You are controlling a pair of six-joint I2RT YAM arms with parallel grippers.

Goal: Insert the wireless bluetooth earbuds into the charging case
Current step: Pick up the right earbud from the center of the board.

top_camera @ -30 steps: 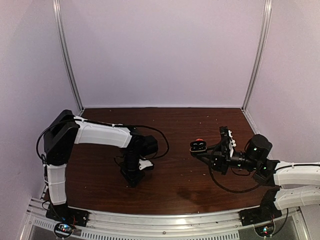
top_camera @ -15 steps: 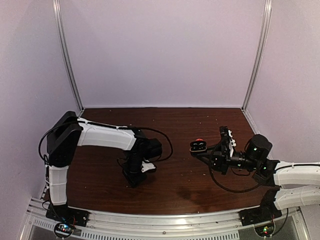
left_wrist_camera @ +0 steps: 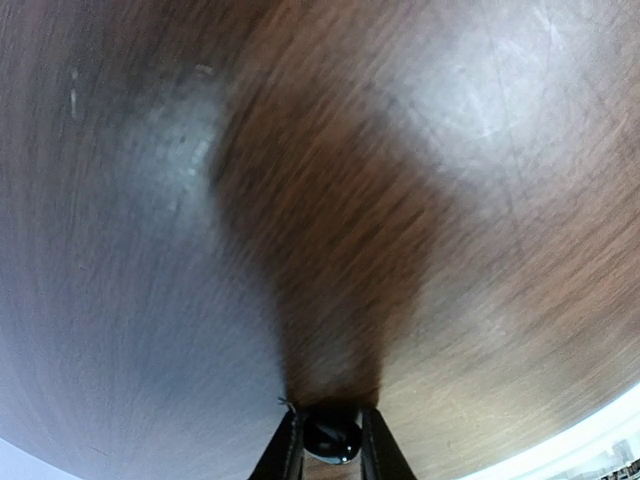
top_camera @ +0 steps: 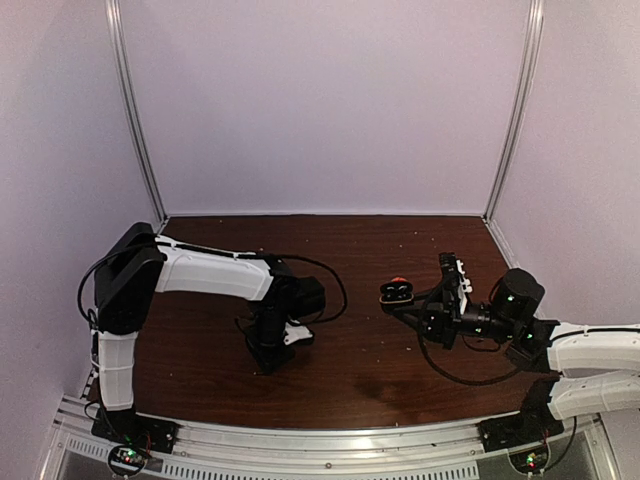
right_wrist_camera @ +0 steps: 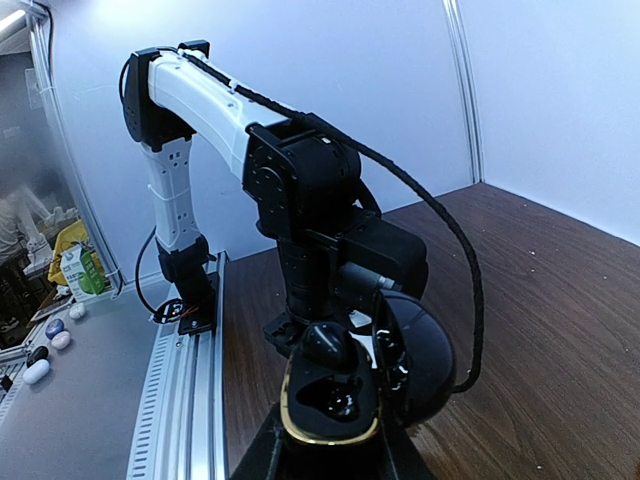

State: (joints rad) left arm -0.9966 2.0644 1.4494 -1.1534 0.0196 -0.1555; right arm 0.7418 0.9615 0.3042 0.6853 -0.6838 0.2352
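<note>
1. Over the last second the left hand (top_camera: pixel 269 358) has narrowed from partly spread to nearly closed, low over the dark brown wooden desk (top_camera: pixel 350 250). The left arm has also shifted slightly to the right.
2. In the left wrist view its two fingers (left_wrist_camera: pixel 288 450) now press close on either side of a small glossy black earbud (left_wrist_camera: pixel 333 442). It looks pinched between them, right at the desk surface.
3. The right hand (top_camera: pixel 410 300) has not moved. It stays narrow, clamped on the open black charging case with a gold-coloured rim (right_wrist_camera: pixel 330 405). The case is held above the desk on the right, well apart from the left hand.
4. A small red thing (top_camera: pixel 398 279) shows just behind the case in the top view; I cannot tell what it is.
5. The case's wells are dark, and I cannot tell whether either is filled.
6. Judgement: the pick-up step looks nearly done. Next the earbud must be lifted, carried right to the case and lined up with a well. With so small and smooth a piece, it could slip or twist in the grip.
</note>
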